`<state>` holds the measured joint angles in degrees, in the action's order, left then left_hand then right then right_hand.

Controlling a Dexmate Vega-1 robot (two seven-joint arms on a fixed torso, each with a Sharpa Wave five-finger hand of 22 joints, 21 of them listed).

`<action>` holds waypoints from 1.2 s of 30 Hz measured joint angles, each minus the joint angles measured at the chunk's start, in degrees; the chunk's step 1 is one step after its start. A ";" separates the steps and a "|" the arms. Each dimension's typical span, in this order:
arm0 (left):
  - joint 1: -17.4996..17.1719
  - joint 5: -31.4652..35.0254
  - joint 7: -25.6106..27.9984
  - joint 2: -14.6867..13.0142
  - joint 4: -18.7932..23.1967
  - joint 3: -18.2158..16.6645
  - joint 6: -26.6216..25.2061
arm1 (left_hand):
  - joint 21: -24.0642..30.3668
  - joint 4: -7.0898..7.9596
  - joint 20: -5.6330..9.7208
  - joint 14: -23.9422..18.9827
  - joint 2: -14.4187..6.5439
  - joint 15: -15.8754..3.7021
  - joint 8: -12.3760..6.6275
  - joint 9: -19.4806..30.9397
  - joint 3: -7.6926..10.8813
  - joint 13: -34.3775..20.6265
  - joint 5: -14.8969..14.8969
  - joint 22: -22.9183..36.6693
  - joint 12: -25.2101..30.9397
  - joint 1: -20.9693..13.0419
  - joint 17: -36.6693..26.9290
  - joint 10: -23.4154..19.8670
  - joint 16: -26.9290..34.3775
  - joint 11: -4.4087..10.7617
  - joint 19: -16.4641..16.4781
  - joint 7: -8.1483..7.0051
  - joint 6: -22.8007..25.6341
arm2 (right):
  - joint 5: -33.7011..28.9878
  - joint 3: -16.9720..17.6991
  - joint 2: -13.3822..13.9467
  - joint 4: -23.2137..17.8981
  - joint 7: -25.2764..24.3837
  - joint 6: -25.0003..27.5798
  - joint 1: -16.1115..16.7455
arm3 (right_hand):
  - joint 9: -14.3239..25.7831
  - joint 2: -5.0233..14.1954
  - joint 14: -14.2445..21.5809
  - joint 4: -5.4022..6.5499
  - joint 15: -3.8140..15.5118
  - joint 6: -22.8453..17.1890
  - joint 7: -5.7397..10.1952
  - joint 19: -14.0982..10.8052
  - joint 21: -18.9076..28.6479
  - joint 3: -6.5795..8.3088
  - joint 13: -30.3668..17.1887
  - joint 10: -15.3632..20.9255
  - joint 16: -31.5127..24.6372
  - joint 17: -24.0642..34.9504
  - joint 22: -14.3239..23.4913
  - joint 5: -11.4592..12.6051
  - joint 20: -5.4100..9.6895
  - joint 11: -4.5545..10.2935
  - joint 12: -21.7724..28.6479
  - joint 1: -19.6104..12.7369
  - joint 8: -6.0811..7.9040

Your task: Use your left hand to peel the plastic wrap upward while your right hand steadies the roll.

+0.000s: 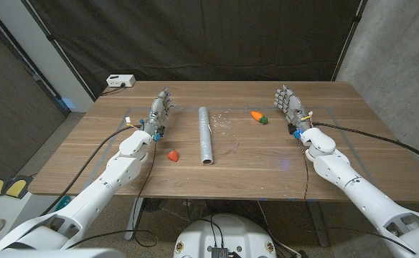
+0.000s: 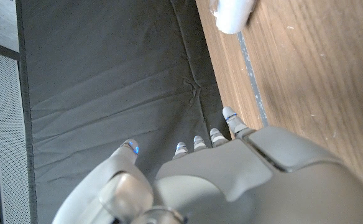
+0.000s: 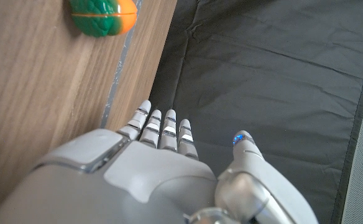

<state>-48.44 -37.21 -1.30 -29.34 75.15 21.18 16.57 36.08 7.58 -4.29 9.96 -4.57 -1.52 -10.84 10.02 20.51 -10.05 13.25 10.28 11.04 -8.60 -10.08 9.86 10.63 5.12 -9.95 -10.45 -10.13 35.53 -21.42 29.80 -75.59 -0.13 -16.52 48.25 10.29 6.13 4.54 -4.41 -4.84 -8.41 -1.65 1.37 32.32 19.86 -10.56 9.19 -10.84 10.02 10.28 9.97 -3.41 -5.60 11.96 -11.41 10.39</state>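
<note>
Starting nearest the robot, the roll of plastic wrap [image 1: 206,135] lies lengthwise at the middle of the wooden tabletop [image 1: 267,168], 1 open end turned toward the near edge and the rest running away toward the far edge, with what looks like a loose, crinkled stretch of film on the wood just beside it on the right. A small red toy strawberry [image 1: 172,154] sits just beside the roll's near end, on the side of the left edge. Farther back, the left hand [image 1: 161,110] stands with fingers spread and nothing in them, near the far left part of the tabletop and apart from the roll; the left wrist view looks past its fingertips [image 2: 230,114] to the black curtain. The right hand [image 1: 290,104] stands likewise spread and unloaded toward the far right corner, well apart from the roll, with a toy carrot [image 1: 259,116] between it and the roll. At the far left corner sits a white power strip [image 1: 120,81]. Neither hand touches the roll, so the task seems not yet begun; next, the right hand likely needs to cross to the roll and press on it before the left hand seeks the film's loose edge.
</note>
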 measured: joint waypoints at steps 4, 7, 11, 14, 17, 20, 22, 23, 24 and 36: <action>-0.19 0.02 0.28 -0.14 0.45 -0.02 -0.36 | 0.01 0.00 -0.68 0.02 0.00 1.06 0.00 0.00 0.00 -0.24 0.00 0.00 0.06 0.00 -0.21 0.00 0.00 0.00 0.07 0.00 0.00 | -1.63 -0.45 0.61 -1.37 -1.47 0.52 0.02 | 0.00 0.17 0.30 -0.24 -0.30 -0.61 0.00 -0.21 0.01 0.24 -0.01 0.71 0.00 0.00 0.00 0.00 -0.17 -0.10 0.14 -0.17 0.22; -0.25 0.02 0.45 -0.19 0.59 -0.02 -0.65 | 0.01 0.00 -0.75 -0.19 0.00 1.68 0.00 0.00 0.00 -0.24 0.00 0.00 0.27 0.00 -0.21 -0.02 0.44 -0.02 0.00 0.00 0.00 | -2.59 -0.90 1.30 -2.72 -2.34 1.04 0.03 | 0.00 0.23 0.31 -0.40 -0.31 -0.78 0.17 -0.42 0.01 0.39 -0.01 0.71 0.00 0.00 0.00 0.21 0.04 -0.10 0.14 -0.23 0.29; -0.34 0.03 0.56 -0.26 0.82 -0.02 -0.97 | 0.01 0.00 -1.28 -0.24 0.00 2.07 0.00 0.00 0.00 -0.24 0.41 0.00 0.27 0.00 -0.21 -0.23 0.44 -0.22 0.09 0.01 0.00 | -5.43 -1.66 2.51 -5.14 -4.55 2.85 0.03 | 0.00 -0.07 0.61 -0.42 -0.61 -0.92 0.31 -0.43 0.01 0.41 -0.01 1.02 0.00 0.00 0.00 0.21 0.03 -0.40 0.14 -0.53 0.43; -0.35 0.05 0.60 -0.27 0.94 0.02 -1.14 | 0.01 0.00 -1.57 -0.18 0.00 2.29 0.00 0.20 0.00 -0.24 0.43 0.00 0.27 0.00 -0.20 -0.23 0.44 -0.22 0.21 0.01 0.00 | -9.04 -2.35 3.53 -7.29 -6.75 4.94 -0.09 | 0.00 0.23 0.61 -0.64 -0.61 -1.22 0.62 -0.75 0.01 0.63 -0.01 1.12 0.00 -0.01 0.00 0.21 -0.28 -0.50 0.14 -0.83 0.43; -0.35 0.08 0.61 -0.27 0.98 0.14 -1.24 | 0.01 0.00 -1.67 0.00 0.00 2.46 0.00 0.26 -0.01 -0.24 0.43 0.00 0.27 0.00 -0.21 -0.23 0.44 -0.22 0.31 0.01 0.00 | -11.30 -2.92 4.45 -9.25 -7.91 6.39 -0.26 | 0.00 0.23 0.61 -0.64 -0.61 -1.22 0.62 -0.75 0.01 0.63 0.00 1.63 0.00 -0.01 0.00 0.21 -0.28 -0.42 0.27 -0.83 0.43; -0.35 0.11 0.63 -0.24 0.98 0.23 -1.31 | 0.01 0.00 -1.98 0.00 0.00 2.46 0.00 0.26 -0.01 -0.23 0.43 -0.01 0.27 0.00 -0.20 -0.23 0.89 -0.22 0.00 0.01 0.00 | -13.81 -3.47 5.40 -11.30 -9.05 7.80 -0.42 | -0.01 0.24 1.09 -0.87 -0.43 -1.40 0.80 -0.76 0.01 0.86 0.00 1.63 0.00 -0.01 -0.01 0.21 -0.29 -0.42 0.58 -1.30 0.43; -0.35 0.11 0.63 -0.22 0.98 0.26 -1.34 | 0.01 0.00 -1.98 -0.01 0.00 2.46 0.00 0.26 -0.01 -0.23 0.43 -0.01 0.27 0.00 -0.21 0.08 0.89 -0.52 0.00 0.02 0.00 | -14.64 -3.80 5.93 -12.56 -9.39 8.27 -0.49 | -0.01 0.23 1.25 -0.87 -0.57 -1.52 0.92 -1.26 0.01 0.86 0.00 1.63 0.00 -0.01 -0.01 0.21 -0.37 -0.41 0.58 -1.29 0.43; -0.35 0.12 0.63 -0.22 0.98 0.26 -1.35 | 0.01 0.00 -1.98 0.00 0.00 2.46 0.00 0.26 -0.01 -0.23 0.43 -0.01 0.27 0.00 -0.21 0.08 0.89 -0.53 0.00 0.02 0.00 | -14.64 -3.98 6.22 -13.23 -9.39 8.27 -0.52 | -0.01 0.23 1.25 -0.87 -0.57 -1.52 0.93 -1.28 0.01 0.86 0.00 1.63 0.00 -0.01 -0.01 0.21 -0.35 -0.41 0.58 -1.29 0.43; -0.35 0.12 0.63 -0.19 0.99 0.30 -1.36 | 0.01 0.00 -1.98 -0.22 0.00 2.67 0.00 0.26 -0.01 -0.23 0.43 -0.01 0.33 0.00 -0.20 0.08 0.89 -0.53 0.00 0.02 0.00 | -16.70 -4.22 6.63 -14.15 -10.19 9.68 -0.58 | -0.01 0.23 1.25 -0.87 -0.57 -1.52 0.92 -1.35 0.01 0.86 0.00 1.78 0.00 -0.01 -0.01 0.21 -0.27 -0.27 0.58 -1.29 0.43; -0.18 0.13 0.54 0.06 0.64 0.47 -1.41 | 0.01 0.00 -2.18 -0.01 0.00 3.08 0.00 0.26 -0.01 -0.23 0.43 0.13 0.66 0.01 -0.20 -0.02 0.89 -0.87 0.22 0.02 0.00 | -25.85 -6.28 9.52 -21.96 -13.07 15.85 -1.18 | -0.01 0.45 2.30 -1.53 -0.16 -2.78 1.30 -1.76 0.01 1.15 0.00 2.95 0.00 -0.09 -0.01 0.44 -0.68 0.31 0.91 -2.11 0.87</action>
<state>-48.62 -37.08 -0.77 -29.29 75.79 21.65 15.17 36.09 7.58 -6.48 9.95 -4.57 1.56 -10.84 10.28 20.50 -10.28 13.67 10.41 11.70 -8.60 -10.28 9.84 11.51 4.25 -9.73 -10.42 -10.14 9.68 -27.70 39.32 -97.55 -13.20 -0.67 47.07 10.27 6.58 6.83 -5.95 -5.00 -11.20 -0.35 -0.39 32.33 21.02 -10.55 12.14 -10.83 9.93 10.27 10.41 -4.09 -5.29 12.88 -13.52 11.26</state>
